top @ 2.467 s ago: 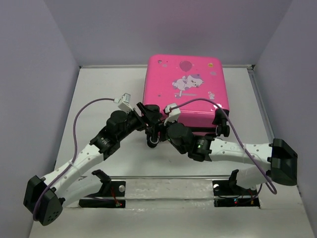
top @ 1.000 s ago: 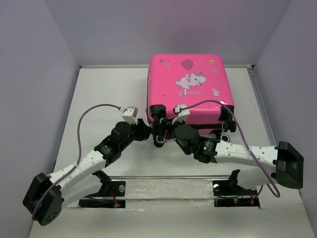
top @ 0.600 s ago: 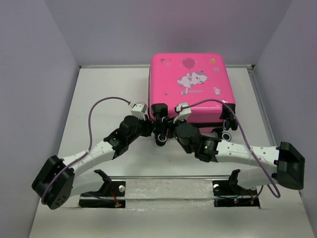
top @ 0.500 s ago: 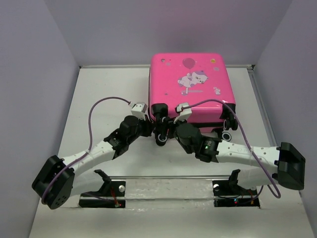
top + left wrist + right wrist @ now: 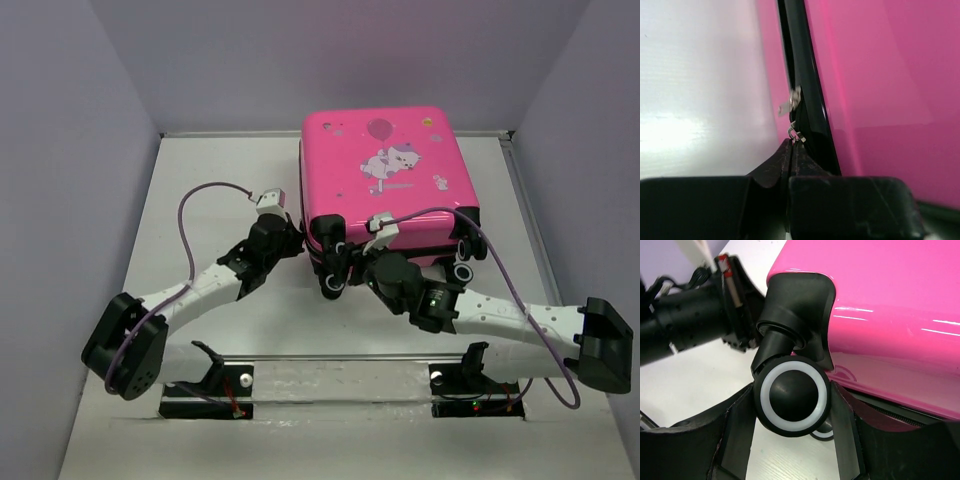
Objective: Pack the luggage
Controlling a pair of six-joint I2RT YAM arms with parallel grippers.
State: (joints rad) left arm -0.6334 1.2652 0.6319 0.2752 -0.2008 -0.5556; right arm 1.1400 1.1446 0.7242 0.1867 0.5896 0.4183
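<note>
Your left claw [image 5: 791, 148] is pinched fully shut on the small metal zipper pull [image 5: 795, 135] of the luggage [image 5: 385, 170]. Your right claw [image 5: 792, 412], half spread, clamps its black wheel [image 5: 791, 396].

The suitcase [image 5: 385, 175] blocks the far middle of the surface [image 5: 200, 190]; wide room lies left of it, a narrow strip right.

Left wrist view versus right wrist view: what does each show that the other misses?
Left wrist only: the left end effector shut on a small metal zipper pull. Right wrist only: the right end effector clamping a black caster wheel with a white ring. Both: the hot-pink hard-shell suitcase.
</note>
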